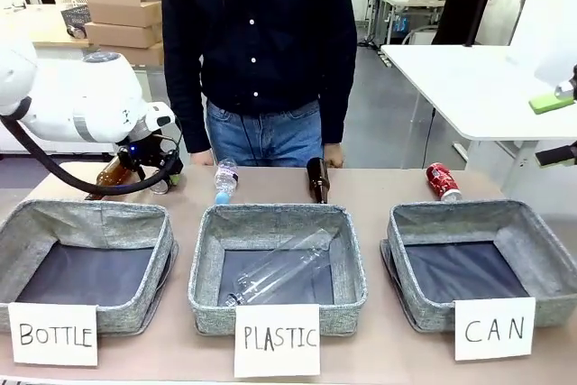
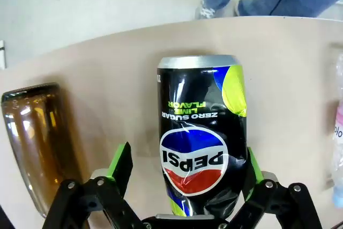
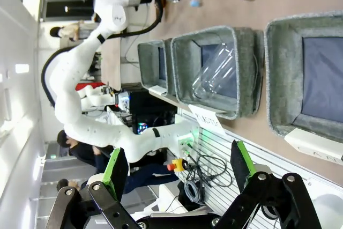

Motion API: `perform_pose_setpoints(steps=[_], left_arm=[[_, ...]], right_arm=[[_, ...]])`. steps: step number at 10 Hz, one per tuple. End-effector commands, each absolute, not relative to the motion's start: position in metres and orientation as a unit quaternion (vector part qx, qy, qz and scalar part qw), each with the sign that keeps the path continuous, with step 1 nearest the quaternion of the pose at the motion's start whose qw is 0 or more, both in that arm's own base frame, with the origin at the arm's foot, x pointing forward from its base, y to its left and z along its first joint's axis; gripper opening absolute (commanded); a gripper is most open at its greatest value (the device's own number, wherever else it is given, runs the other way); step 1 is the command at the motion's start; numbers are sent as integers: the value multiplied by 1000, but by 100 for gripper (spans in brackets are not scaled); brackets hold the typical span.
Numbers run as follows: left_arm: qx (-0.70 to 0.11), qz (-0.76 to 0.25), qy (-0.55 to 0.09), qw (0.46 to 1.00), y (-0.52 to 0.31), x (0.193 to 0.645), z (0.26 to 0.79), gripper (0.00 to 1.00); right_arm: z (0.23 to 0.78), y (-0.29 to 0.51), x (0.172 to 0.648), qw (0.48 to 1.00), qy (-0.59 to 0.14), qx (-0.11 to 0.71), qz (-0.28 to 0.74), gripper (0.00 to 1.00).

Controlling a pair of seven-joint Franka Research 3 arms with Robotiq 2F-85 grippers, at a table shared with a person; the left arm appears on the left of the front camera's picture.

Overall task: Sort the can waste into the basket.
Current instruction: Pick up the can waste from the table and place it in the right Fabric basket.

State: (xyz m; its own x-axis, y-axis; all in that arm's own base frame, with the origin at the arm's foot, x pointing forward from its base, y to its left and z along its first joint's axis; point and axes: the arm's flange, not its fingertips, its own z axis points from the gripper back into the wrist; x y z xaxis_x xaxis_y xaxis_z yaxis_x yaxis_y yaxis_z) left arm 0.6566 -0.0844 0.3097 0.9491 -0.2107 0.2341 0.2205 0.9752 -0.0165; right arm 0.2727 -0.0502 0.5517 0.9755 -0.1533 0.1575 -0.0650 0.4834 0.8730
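A black can [image 2: 202, 138] with silver ends lies on its side on the table, between the fingers of my left gripper [image 2: 187, 170]. The jaws stand open around it; the left pad is clear of it and the right pad is close against its side. In the front view my left gripper [image 1: 160, 171] is low over the far left of the table. A dented red can [image 1: 443, 180] lies at the far right, just behind the grey basket [image 1: 455, 213] carded "CAN". My right gripper [image 1: 563, 128] hangs open and empty high at the right edge, above that basket [image 3: 278, 79].
A brown bottle [image 2: 32, 143] lies right beside my left gripper. A clear plastic bottle [image 1: 225, 180] and another brown bottle [image 1: 317, 179] lie along the far edge before the person. Baskets carded "PLASTIC" [image 1: 203, 268] and "BOTTLE" [image 1: 90, 215] stand left of the "CAN" one.
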Motion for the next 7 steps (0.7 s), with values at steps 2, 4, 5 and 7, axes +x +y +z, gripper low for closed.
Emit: perform_pose_setpoints(steps=[2,4,5,7], left_arm=[[-17,-107,-123,987,-85,659,313,41],[-16,-119,-128,984,-87,655,313,0],[-17,-123,-132,983,-87,654,314,0],[-17,-130,-136,982,-88,651,317,15]], right_arm=[[552,-49,272,850,-115,514,-20,100],[552,-49,272,850,-115,514,-20,100],[552,-49,272,850,-115,514,-20,100],[552,-49,272,850,-115,514,-20,100]])
